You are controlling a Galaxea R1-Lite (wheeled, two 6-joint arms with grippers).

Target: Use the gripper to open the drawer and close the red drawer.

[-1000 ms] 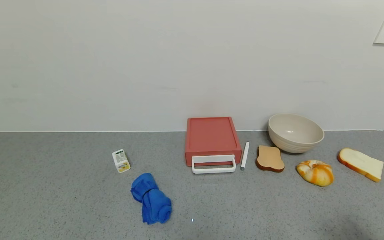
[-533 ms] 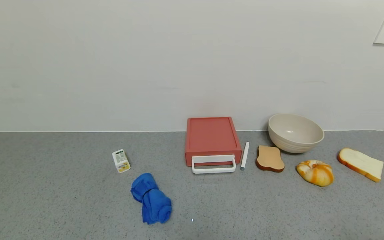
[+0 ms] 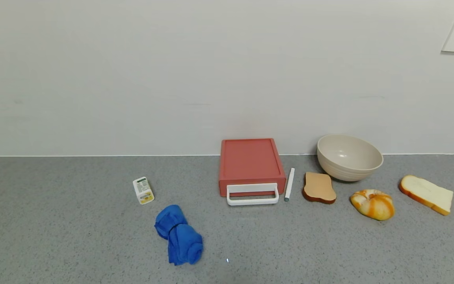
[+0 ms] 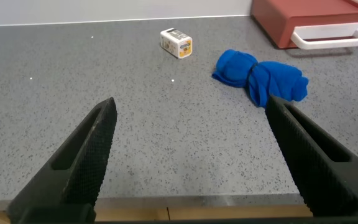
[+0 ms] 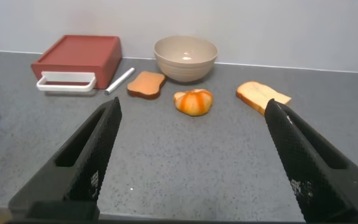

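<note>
The salmon-red drawer sits against the back wall, its tray pushed in and its white loop handle facing me. It also shows in the left wrist view and the right wrist view. Neither gripper shows in the head view. My left gripper is open and empty above the table's near edge, far from the drawer. My right gripper is open and empty, also near the front edge.
A white pen lies beside the drawer. A toast slice, beige bowl, orange bun and white bread slice lie to the right. A blue cloth and a small carton lie to the left.
A faint shadow at the head view's lower right has gone. Nothing on the table has moved.
</note>
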